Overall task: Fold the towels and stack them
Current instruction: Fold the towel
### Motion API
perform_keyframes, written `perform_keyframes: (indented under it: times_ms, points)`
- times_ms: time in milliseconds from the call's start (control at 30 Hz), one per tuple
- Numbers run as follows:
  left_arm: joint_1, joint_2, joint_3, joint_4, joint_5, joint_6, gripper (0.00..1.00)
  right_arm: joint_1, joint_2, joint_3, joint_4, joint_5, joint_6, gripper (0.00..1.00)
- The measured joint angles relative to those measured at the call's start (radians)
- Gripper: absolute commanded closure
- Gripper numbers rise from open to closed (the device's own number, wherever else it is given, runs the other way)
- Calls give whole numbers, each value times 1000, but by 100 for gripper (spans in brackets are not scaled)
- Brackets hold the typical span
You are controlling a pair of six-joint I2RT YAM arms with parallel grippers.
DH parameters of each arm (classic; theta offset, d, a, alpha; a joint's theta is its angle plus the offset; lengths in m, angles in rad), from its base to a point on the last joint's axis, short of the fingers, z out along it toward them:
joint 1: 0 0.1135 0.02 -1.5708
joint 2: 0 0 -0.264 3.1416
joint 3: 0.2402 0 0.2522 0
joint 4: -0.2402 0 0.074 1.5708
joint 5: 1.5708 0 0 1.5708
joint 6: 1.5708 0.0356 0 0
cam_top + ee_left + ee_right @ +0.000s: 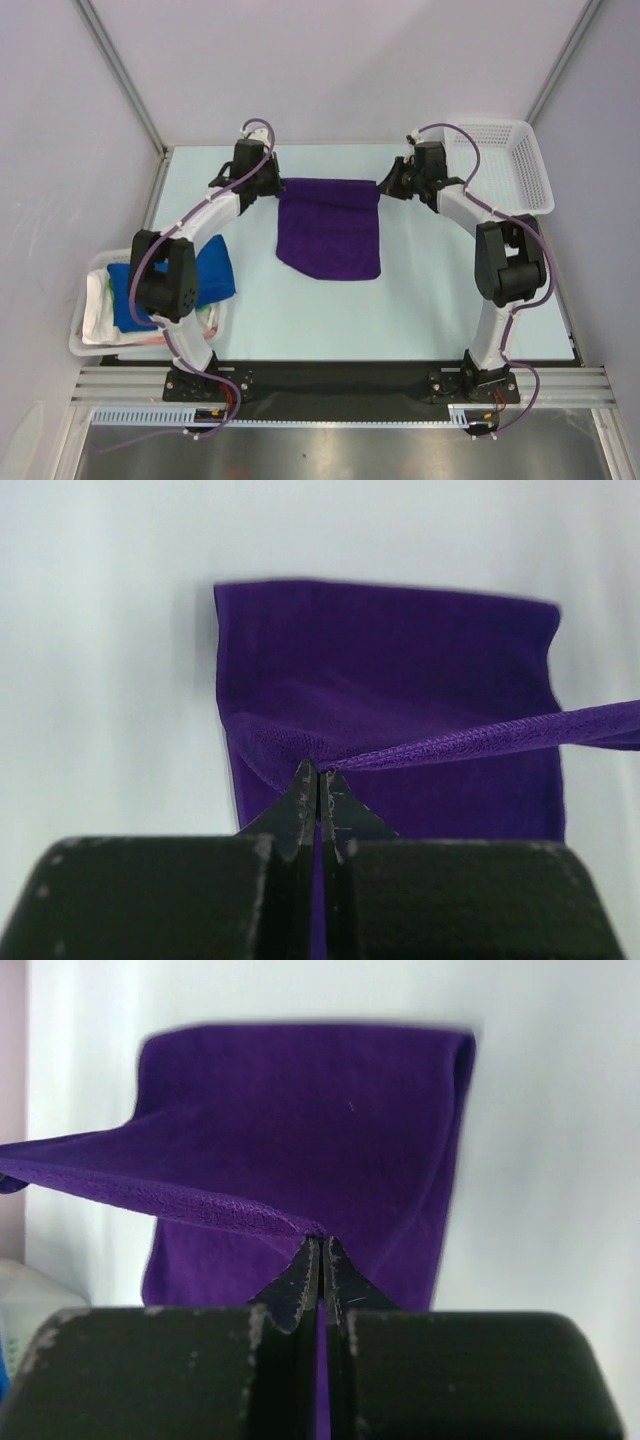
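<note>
My left pincer (268,187) and right pincer (385,187) each pinch a far corner of the purple towel (330,232); baskets (520,165) flank the desk (420,310).

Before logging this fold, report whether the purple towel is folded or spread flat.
Mid-fold. The soft purple cloth towel lies mostly flat, its far edge lifted and stretched between the left gripper and right gripper.

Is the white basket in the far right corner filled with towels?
No, in the top view the white basket at the far right shows only its bare mesh, while the purple towel lies on the table.
</note>
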Motion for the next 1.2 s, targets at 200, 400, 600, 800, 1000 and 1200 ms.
perform_keyframes:
  times_ms: [200, 400, 600, 800, 1000, 1200]
  points:
    - [-59, -41, -116, -55, -63, -10, 100, 16, -40, -127, -8, 23, 11, 100]
    - [-69, -64, -216, -88, -89, -51, 100, 41, -81, -230, 2, 31, 20, 100]
    - [-95, -93, -230, -135, -121, -70, 99, 56, -121, -271, 2, 40, 20, 100]
    - [-136, -128, -230, -181, -153, -71, 100, 66, -194, -330, 2, 66, 19, 100]
    - [-159, -128, -230, -248, -183, -87, 100, 91, -271, -377, -7, 92, 18, 100]
    - [-166, -142, -235, -288, -207, -115, 100, 134, -322, -409, -18, 121, 8, 100]
